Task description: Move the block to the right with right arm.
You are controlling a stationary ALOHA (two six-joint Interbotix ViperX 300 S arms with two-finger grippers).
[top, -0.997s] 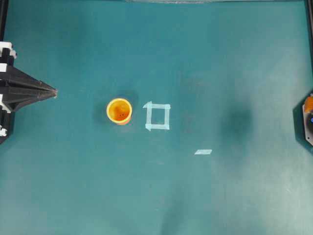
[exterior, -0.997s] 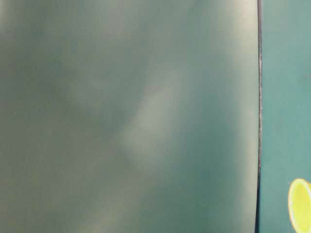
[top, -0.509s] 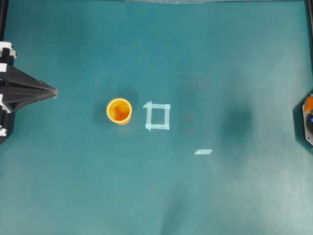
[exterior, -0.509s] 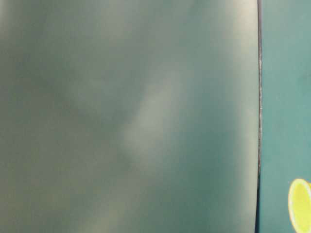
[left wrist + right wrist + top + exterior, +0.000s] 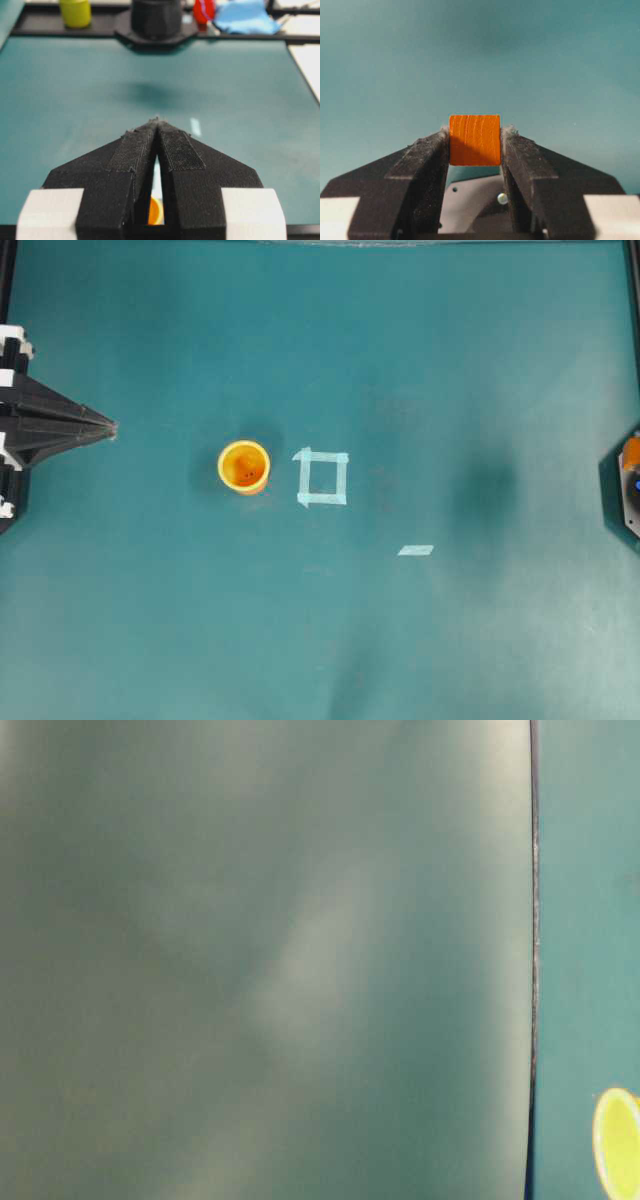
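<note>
Block [image 5: 475, 140]: small orange wooden cube with visible grain, clamped between the two black fingers [image 5: 427, 165] of the right gripper [image 5: 475, 137], one finger pressed flat against each side; it hangs above bare teal counter [image 5: 480, 55], touching nothing else. In the overhead view only a sliver of the right arm [image 5: 630, 485] shows at the far right edge, with a spot of orange on it. Left gripper [image 5: 157, 122]: black, white-backed, fingers drawn together to a point, parked at the left edge of the counter [image 5: 450, 360] and level with its surface. Cup [image 5: 244, 467]: yellow-orange, round, upright, open mouth up, left of centre. Tape square [image 5: 322, 478]: pale blue outline just right of the cup, nothing inside it. Tape strip [image 5: 415, 550]: short pale blue piece, lower right of the square, apart from it. The table-level view is mostly a blurred grey-green surface, with the cup's rim [image 5: 615, 1140] at its lower right.
</note>
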